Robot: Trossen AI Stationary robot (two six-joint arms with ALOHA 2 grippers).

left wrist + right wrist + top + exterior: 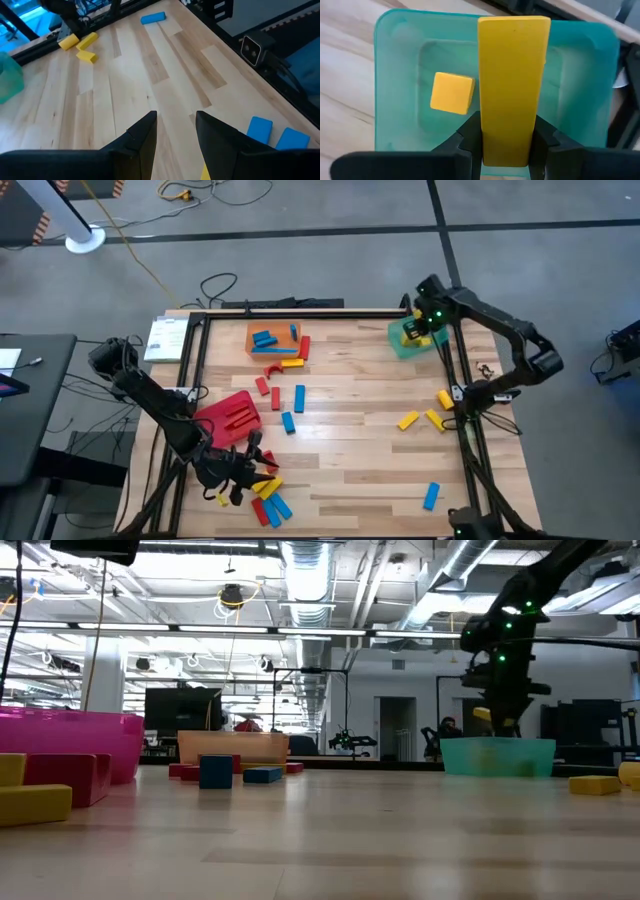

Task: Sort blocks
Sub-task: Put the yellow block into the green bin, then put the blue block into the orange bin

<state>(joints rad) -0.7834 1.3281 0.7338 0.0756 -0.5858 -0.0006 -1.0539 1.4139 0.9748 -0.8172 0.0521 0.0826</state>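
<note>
yellow block [514, 90] clamped in the right claw [507, 142] hangs over the green bin [400, 75] below; released off-centre, it could clip the rim and bounce out.

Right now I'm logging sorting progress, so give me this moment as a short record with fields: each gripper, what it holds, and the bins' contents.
right gripper: shut on a yellow block, above the green bin
green bin contents: yellow pieces
left gripper: open, holding nothing, well above the table's near left part
orange bin: blue blocks
red bin: red blocks
loose blocks: red, blue and yellow ones on the table
</note>
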